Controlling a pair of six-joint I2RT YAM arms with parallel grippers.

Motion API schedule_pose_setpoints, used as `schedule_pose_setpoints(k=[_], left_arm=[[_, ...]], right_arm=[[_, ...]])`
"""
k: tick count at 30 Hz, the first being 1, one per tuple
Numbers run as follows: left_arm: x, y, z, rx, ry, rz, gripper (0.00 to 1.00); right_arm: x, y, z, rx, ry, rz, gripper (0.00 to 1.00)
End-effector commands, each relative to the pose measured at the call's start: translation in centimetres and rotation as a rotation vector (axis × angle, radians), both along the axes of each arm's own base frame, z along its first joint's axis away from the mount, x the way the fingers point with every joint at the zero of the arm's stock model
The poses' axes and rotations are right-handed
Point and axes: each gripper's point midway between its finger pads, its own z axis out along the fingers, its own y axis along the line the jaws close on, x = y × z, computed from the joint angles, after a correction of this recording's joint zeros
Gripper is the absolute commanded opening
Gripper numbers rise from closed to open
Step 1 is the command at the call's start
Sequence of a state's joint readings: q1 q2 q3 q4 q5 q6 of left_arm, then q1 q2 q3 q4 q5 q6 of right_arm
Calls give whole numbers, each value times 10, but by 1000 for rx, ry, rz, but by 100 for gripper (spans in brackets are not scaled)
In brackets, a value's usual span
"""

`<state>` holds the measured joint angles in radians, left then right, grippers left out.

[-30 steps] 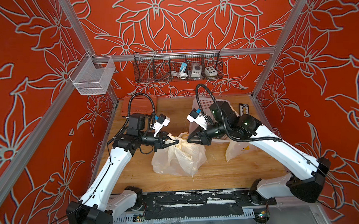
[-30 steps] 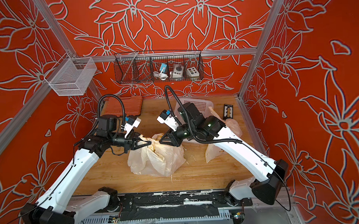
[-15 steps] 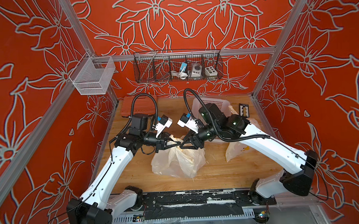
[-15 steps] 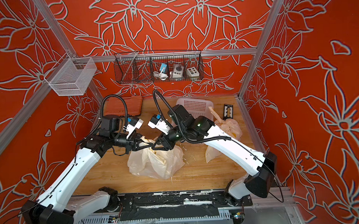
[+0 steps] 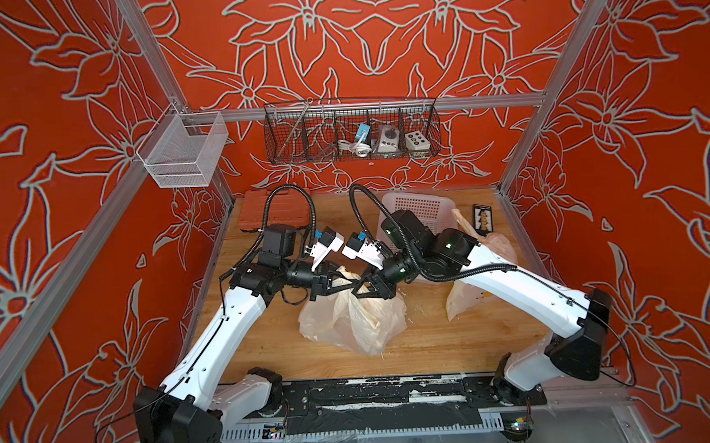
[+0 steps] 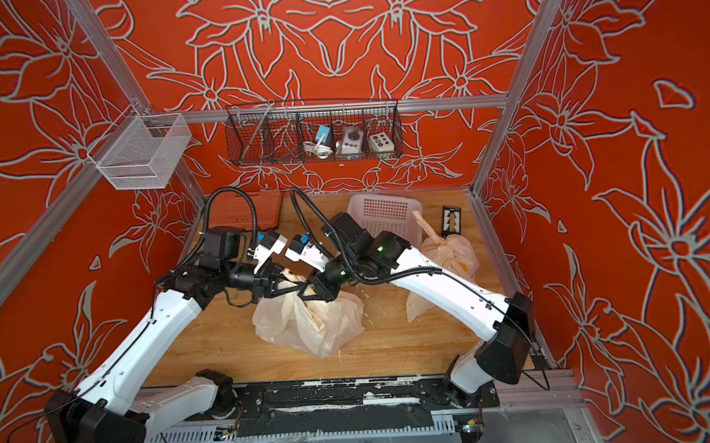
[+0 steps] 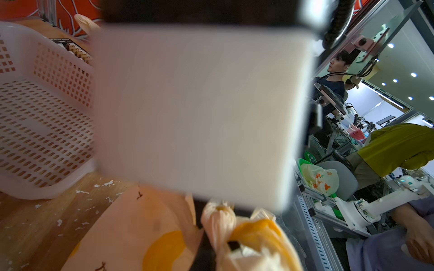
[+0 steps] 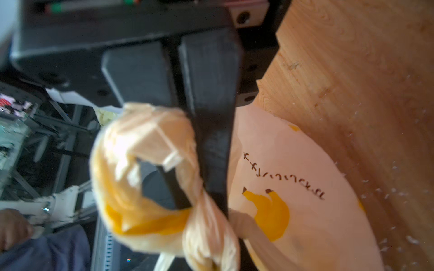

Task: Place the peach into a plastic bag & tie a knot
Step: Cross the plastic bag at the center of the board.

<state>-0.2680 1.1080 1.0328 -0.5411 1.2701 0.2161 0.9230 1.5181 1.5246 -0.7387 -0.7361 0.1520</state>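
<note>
Right wrist view showed right gripper (image 8: 199,201) clenched on bag (image 8: 293,178) at its twisted neck — likely limp, slippery film, best pinched there — left gripper (image 5: 348,286) likewise.

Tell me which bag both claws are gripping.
The centre bag, its top gripped by left claw and right claw; the one bag to its right lies free.

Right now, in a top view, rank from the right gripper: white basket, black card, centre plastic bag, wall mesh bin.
1. centre plastic bag, touching the right gripper.
2. white basket, just behind.
3. black card, back right corner.
4. wall mesh bin, high on left.
</note>
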Motion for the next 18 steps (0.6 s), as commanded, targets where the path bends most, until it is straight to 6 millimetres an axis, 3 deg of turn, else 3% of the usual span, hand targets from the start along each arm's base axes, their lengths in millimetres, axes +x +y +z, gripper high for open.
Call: schedule_pose_setpoints(k=[1,3,7,10,18], left_arm=[[-4,-3,14,-28,-9,-11,0],[-5,-1,10,-12,4,10,0],[1,7,0,14,54,75,23],[-3,12,-11,29,78,107,35],[-10,20,-28,38,31,158,38]], right_arm=[[18,7,-9,-17,-96,-65,1],[22,1,-11,-18,-116,-88,0],[31,-10,-16,-45,-154,-127,0],[31,-12,-18,-46,-161,-135,0],[37,-16,-6,-26,-212,-153,0]])
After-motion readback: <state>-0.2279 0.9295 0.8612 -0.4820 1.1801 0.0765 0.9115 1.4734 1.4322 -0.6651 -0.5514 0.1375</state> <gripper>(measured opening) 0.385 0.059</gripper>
